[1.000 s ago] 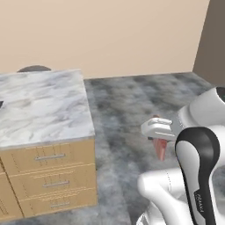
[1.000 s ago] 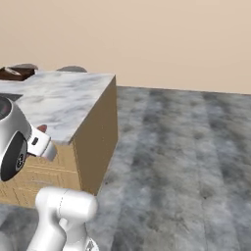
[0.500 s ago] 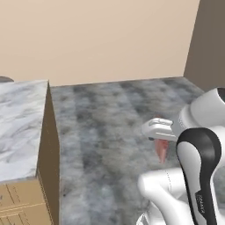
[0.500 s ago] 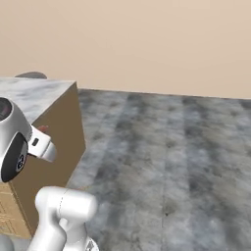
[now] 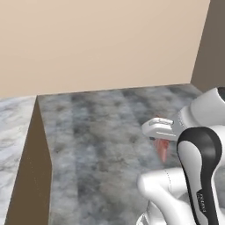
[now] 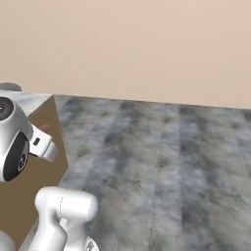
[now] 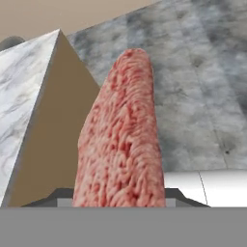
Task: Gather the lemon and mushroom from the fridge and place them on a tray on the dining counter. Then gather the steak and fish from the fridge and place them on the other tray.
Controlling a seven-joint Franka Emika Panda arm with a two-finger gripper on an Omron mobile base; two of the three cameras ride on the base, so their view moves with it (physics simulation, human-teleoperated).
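While near the dining counter (image 5: pixel 17 127), fingers (image 7: pixel 118 205) sit clamped on steak (image 7: pixel 123 140).

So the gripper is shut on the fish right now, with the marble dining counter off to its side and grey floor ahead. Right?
Not quite: what the gripper is shut on is the steak, a red, marbled slab of raw meat, not a fish. The hand view shows it plainly, standing up between the fingers. The rest holds: the marble dining counter lies to the side, with grey floor ahead.

steak (image 7: pixel 123 140) between fingers (image 7: pixel 58 195); dining counter (image 5: pixel 15 132) left; floor (image 6: pixel 162 162) below
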